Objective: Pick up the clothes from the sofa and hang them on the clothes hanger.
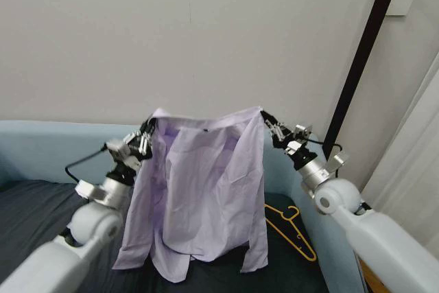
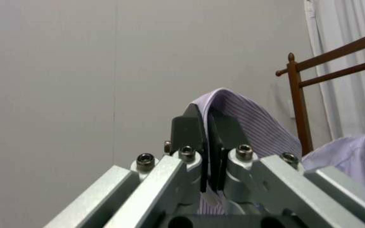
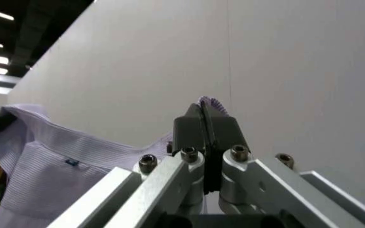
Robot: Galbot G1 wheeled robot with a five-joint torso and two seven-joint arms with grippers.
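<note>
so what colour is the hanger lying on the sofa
Yellow-orange; the hanger shows best in the head view.

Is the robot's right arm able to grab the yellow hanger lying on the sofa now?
Probably not: the right gripper is shut on the pale purple shirt, held up high. The yellow hanger lies uncovered below, so it would have to let go first.
</note>
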